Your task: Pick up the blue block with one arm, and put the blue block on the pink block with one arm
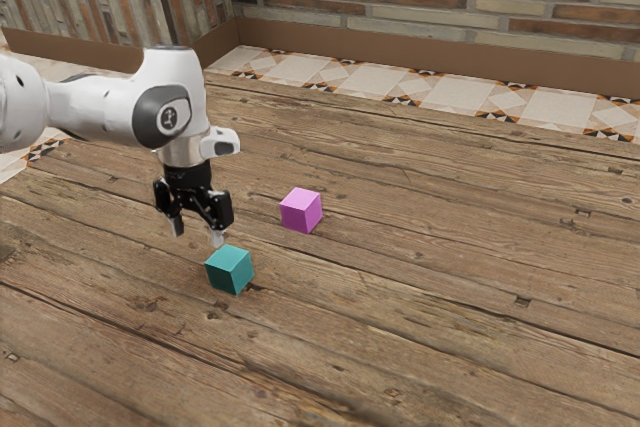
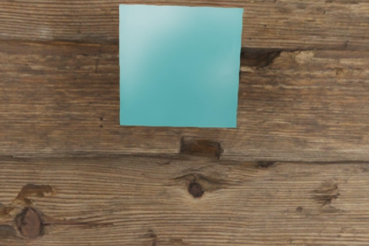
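One gripper (image 1: 197, 231), jaws spread apart, is pictured poised above and to the left of the blue block (image 1: 229, 268), squared with it.

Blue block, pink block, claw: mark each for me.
blue block (image 2: 180, 66), wrist view, middle of its top face.
pink block (image 1: 301, 210), exterior view, upper part of its front face.
claw (image 1: 197, 237), exterior view, midway between its open fingertips.

The blue block (image 1: 229, 269) stands alone on the worktop (image 1: 420, 347), with bare wood on every side. The pink block (image 1: 301, 210), its only neighbour, sits apart toward the far edge and seems clear above.
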Action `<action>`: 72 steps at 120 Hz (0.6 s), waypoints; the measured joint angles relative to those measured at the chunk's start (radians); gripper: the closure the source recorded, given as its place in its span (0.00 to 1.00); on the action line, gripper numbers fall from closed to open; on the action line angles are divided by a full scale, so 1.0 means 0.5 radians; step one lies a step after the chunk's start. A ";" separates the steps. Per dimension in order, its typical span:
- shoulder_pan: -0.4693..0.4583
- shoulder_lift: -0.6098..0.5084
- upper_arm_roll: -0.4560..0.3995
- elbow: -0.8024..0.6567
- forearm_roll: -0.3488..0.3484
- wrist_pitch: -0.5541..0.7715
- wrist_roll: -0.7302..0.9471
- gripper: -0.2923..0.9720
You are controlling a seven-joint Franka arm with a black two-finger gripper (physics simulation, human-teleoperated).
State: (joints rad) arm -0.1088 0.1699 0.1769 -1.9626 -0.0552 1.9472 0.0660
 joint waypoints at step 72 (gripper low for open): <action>-0.029 0.303 -0.001 -0.025 -0.111 0.415 0.133 0.27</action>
State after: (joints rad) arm -0.1231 0.3214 0.1764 -1.9752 -0.1108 2.1547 0.1326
